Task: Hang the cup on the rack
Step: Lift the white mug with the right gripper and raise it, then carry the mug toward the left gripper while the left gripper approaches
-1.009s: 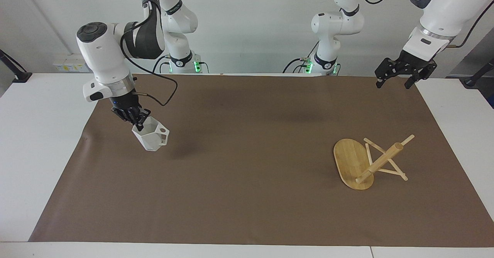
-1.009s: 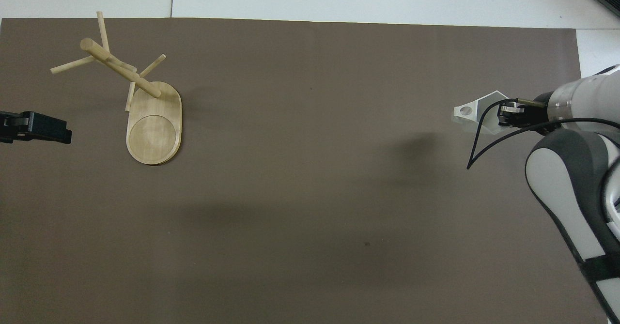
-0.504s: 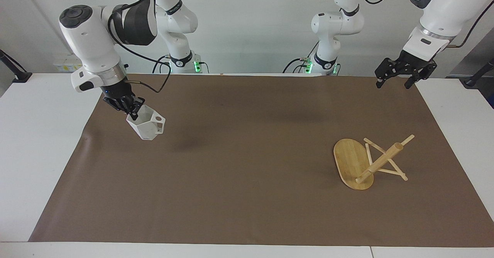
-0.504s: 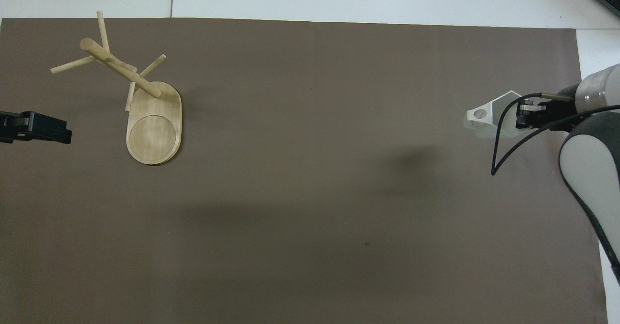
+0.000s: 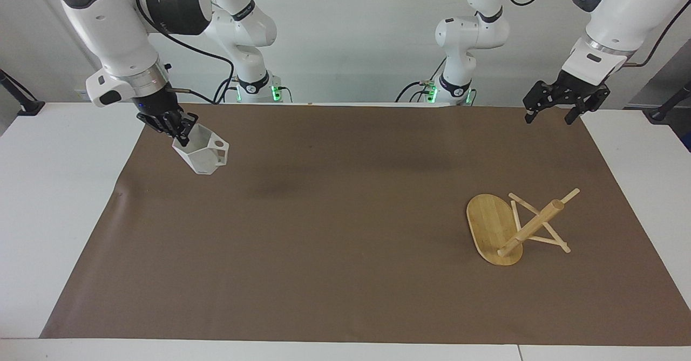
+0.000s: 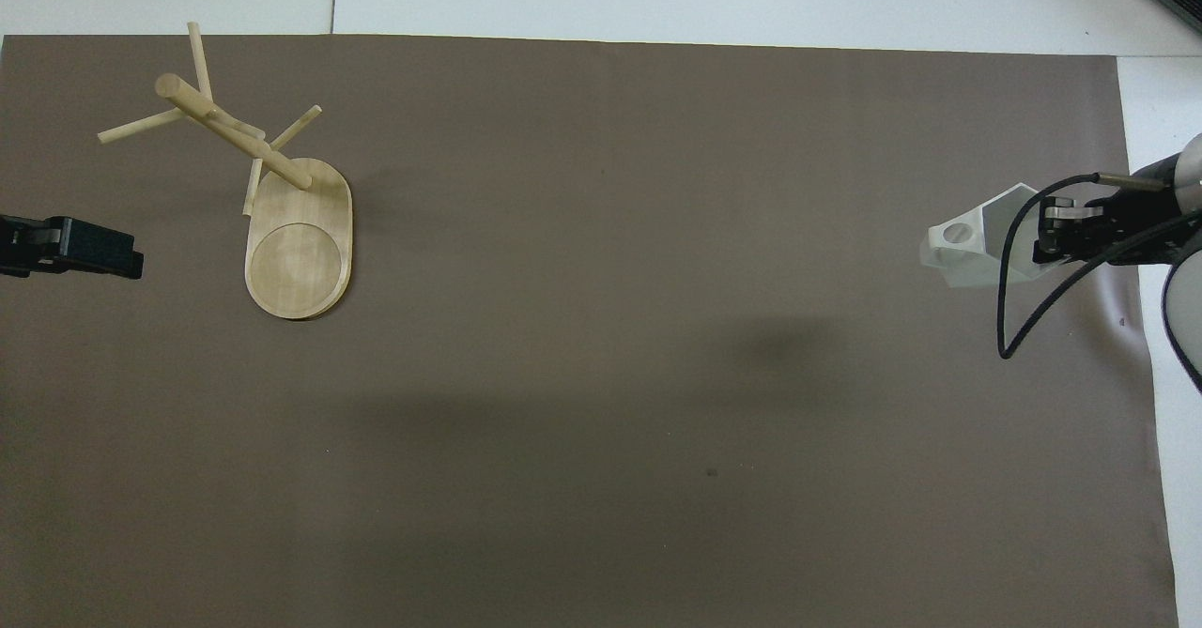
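Over the last second the right gripper has risen, carrying the small white faceted cup with a blocky holed handle clamped by its rim. The pair has travelled up and toward the right arm's end of the brown table mat, and now hangs over the mat's edge strip rather than over a spot further in. The cup's tilt has shifted slightly with the wrist, its handle still pointing toward the mat's middle. In the overhead view the cup has slid toward the mat's border. The cup's soft shadow on the mat has moved closer to the robots and grown fainter.
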`<state>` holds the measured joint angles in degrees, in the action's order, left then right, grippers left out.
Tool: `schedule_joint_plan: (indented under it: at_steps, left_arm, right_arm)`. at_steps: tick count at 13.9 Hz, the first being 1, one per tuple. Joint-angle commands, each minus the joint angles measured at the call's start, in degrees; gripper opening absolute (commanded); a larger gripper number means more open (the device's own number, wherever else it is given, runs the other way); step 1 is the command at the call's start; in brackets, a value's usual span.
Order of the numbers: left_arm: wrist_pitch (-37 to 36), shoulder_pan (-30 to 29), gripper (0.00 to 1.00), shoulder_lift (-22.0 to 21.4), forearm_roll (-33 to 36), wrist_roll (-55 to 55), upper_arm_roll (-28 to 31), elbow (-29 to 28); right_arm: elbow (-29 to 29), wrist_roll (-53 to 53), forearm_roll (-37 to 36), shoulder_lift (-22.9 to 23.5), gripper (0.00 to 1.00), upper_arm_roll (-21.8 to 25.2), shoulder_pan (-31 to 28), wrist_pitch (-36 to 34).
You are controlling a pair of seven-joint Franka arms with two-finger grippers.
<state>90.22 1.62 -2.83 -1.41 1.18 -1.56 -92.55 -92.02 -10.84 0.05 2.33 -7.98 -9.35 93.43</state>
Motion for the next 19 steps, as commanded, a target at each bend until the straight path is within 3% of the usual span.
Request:
schedule_joint_plan:
  at_steps: [1,5,8,12,16,19]
  left_arm:
    - [-0.31,-0.04,1.00,-1.21,0.00,0.40,-0.19,-1.14]
    - [0.04,0.05,1.00,-1.21,0.00,0.14,-0.28,-1.14]
    - [0.48,0.05,1.00,-1.21,0.00,-0.04,-0.28,-1.14]
    - [0.31,1.44,1.00,-1.30,-0.08,-0.21,-0.72,-1.23]
    - [-0.75,2.41,1.00,-3.23,-0.35,-2.57,-1.59,-4.91]
    - [-0.75,3.29,1.00,-3.76,-0.44,-11.86,-2.04,-6.06]
  right_arm:
    - [2.98,1.08,-1.02,0.74,0.00,-0.54,-0.32,-2.72]
    - [3.52,1.17,0.03,0.74,0.00,-2.03,-0.23,-4.39]
    - [3.87,0.99,9.58,0.65,0.00,-2.39,-0.23,-5.01]
    - [3.96,0.99,15.65,0.65,0.00,-4.49,-0.23,-3.69]
    - [3.52,0.03,20.42,0.57,0.00,-8.52,-0.14,1.83]
    - [2.81,-2.96,20.86,0.57,0.00,-12.39,0.38,6.14]
